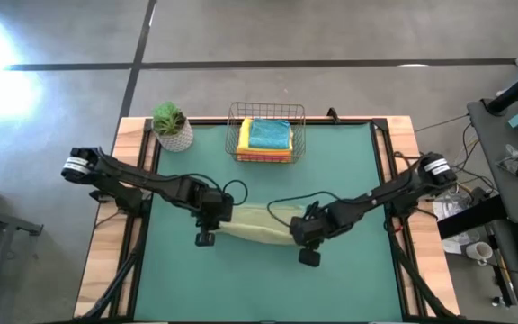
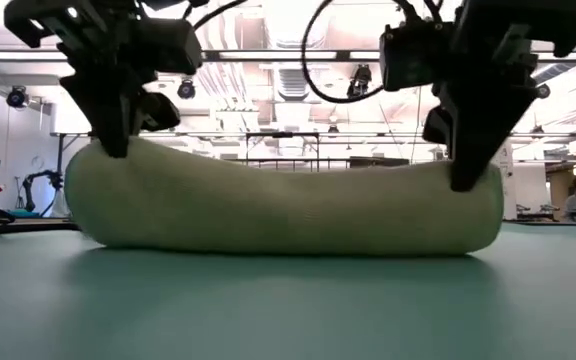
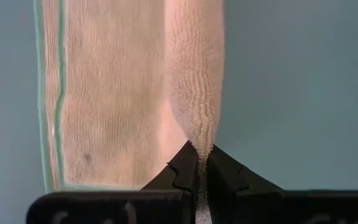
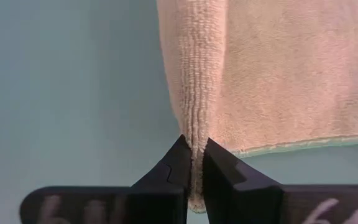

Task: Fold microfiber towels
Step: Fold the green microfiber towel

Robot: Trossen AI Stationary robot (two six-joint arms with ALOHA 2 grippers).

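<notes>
Mid-fold: pale sage green towel (image 1: 257, 225) pinched at both ends, doubled into a long roll.

Left hand (image 1: 207, 227) is clamped on the towel's left end; right hand (image 1: 306, 245) is clamped on the right end, both low over the green mat (image 1: 349, 171) at counter centre. Long axis runs left-right across the mat, right end slightly nearer the front edge. Likely next: release evenly and press flat, then fold crosswise. Folded towels sit in the wire basket (image 1: 267, 137) behind.

One camera looks straight down, another level along the mat (image 2: 288, 300), and both wrist cameras close on the towel (image 3: 123, 93).
</notes>
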